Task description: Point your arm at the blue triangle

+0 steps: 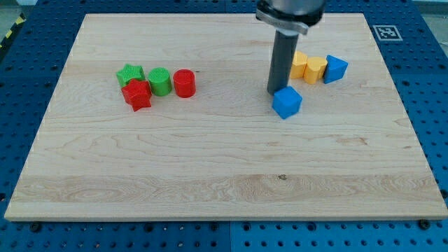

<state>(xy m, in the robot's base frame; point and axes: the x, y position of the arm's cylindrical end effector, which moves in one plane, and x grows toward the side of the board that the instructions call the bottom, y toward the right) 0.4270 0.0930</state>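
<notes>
The blue triangle (337,68) lies at the view's upper right, touching the right side of a yellow heart-like block (316,69), with another yellow block (299,65) to its left, partly hidden by the rod. My tip (275,93) rests just at the upper left edge of a blue cube (287,102), left of and below the yellow blocks. The tip stands well left of the blue triangle, apart from it.
At the view's left is a cluster: a green star (129,73), a red star (137,94), a green cylinder (159,81) and a red cylinder (184,82). The wooden board (224,175) lies on a blue perforated table, with a marker tag (386,32) at the upper right.
</notes>
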